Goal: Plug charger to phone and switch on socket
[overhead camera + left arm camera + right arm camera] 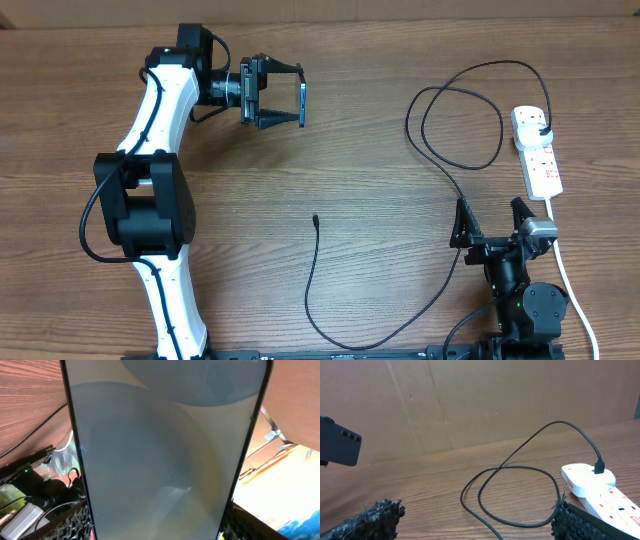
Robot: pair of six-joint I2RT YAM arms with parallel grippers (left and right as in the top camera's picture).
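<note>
My left gripper (296, 97) is shut on the phone (304, 102) and holds it on edge above the back of the table, just left of centre. In the left wrist view the phone's pale blue-grey screen (160, 450) fills the frame between the fingers (157, 527). The right wrist view shows its dark back (337, 450). The black charger cable (312, 280) lies on the table with its small tip (315, 218) free at the centre. Its black plug (541, 127) sits in the white socket strip (540, 165), also seen in the right wrist view (592, 490). My right gripper (490, 210) is open and empty over the cable (520, 492).
The cable runs along the table's front edge and makes two loops (460, 115) left of the socket strip. The strip's white cord (570, 280) runs toward the front right. A brown cardboard wall (485, 400) stands behind the table.
</note>
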